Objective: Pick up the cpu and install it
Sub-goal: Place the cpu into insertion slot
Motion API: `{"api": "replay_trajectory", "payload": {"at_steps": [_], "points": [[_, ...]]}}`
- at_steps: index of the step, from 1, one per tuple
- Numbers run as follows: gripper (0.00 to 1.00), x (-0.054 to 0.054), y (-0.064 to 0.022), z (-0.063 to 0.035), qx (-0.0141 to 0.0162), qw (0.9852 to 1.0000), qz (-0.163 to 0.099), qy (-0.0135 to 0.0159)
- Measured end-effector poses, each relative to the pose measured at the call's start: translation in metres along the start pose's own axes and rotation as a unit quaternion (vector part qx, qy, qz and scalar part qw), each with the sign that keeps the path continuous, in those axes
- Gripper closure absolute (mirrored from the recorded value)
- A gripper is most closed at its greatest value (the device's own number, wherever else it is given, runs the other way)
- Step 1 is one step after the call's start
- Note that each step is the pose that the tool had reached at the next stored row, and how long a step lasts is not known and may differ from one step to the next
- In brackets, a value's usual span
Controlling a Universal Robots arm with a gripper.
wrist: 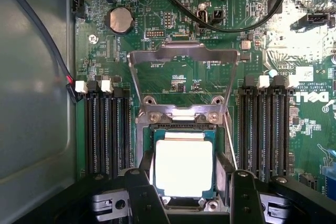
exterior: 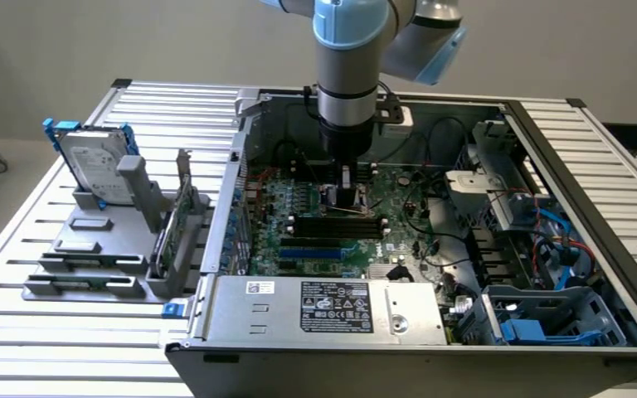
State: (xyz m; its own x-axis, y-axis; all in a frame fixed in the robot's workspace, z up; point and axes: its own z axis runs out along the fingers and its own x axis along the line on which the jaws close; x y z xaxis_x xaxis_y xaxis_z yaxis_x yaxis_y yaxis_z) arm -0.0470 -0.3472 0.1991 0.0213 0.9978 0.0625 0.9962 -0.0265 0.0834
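Gripper (wrist: 192, 178), fingers spread, stands mid-frame in the exterior view; cpu (wrist: 184, 167) lies flat in the socket (wrist: 223, 150), directly between its fingertips.

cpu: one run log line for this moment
cpu: lying flat in socket | load plate: open | gripper: low over socket, inside case
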Motion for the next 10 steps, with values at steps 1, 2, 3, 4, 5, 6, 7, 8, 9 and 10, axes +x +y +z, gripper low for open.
{"api": "replay_trajectory", "payload": {"at_steps": [1, 2, 3, 4, 5, 6, 7, 8, 9, 10], "points": [[0.45, 0.0001, -0.0001, 0.0002, 0.0, 1.0, 0.0, -0.0007], [0.45, 0.0004, -0.0001, 0.0006, 0.0, 1.0, 0.0, -0.0014], [0.45, 0.0007, -0.0002, 0.0009, 0.0, 1.0, 0.0, -0.0021], [0.45, 0.001, -0.0002, 0.0011, -0.0001, 1.0, 0.0, -0.0028], [0.45, 0.0014, -0.0002, 0.0014, -0.0001, 1.0, 0.0, -0.0035], [0.45, 0.0019, -0.0003, 0.0017, -0.0001, 1.0, 0.0, -0.0041], [0.45, 0.0022, -0.0003, 0.002, -0.0001, 1.0, 0.0, -0.0045], [0.45, 0.0025, -0.0003, 0.0023, -0.0002, 1.0, 0.0, -0.005], [0.45, 0.0027, -0.0004, 0.0026, -0.0001, 1.0, -0.001, -0.0055], [0.45, 0.003, -0.0004, 0.0029, -0.0001, 1.0, 0.0, -0.0061]]}}
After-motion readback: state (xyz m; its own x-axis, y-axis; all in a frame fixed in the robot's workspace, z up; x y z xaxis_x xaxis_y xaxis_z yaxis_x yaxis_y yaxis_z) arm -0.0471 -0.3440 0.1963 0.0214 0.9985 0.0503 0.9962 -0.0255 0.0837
